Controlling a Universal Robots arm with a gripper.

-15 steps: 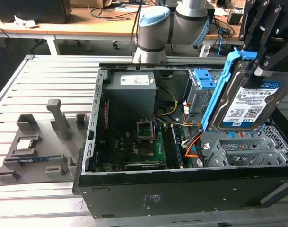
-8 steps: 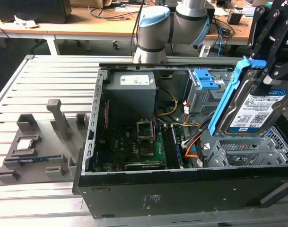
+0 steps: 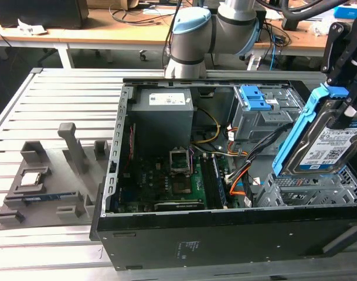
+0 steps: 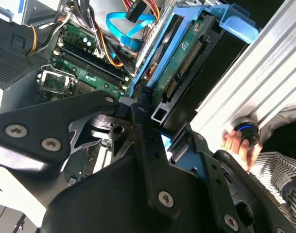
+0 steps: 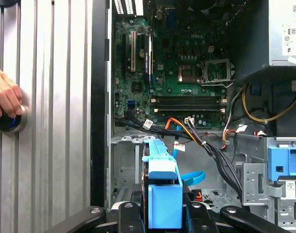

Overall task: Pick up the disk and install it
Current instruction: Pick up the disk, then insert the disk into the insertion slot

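Observation:
The disk is a silver drive with a white-and-blue label in a blue plastic bracket. It hangs tilted over the empty metal drive cage at the front corner of the open computer case, on the exterior view's right. My black gripper is shut on its upper edge. In the first wrist view the bracket's blue end stands edge-on between my gripper's fingers, above the cage floor. The second wrist view shows the disk's green circuit side.
A grey drive bay with a blue latch stands behind the cage, with black and orange cables running beside it. The motherboard lies open. A person's hand rests on a button on the slatted table. A grey parts fixture lies at the exterior view's left.

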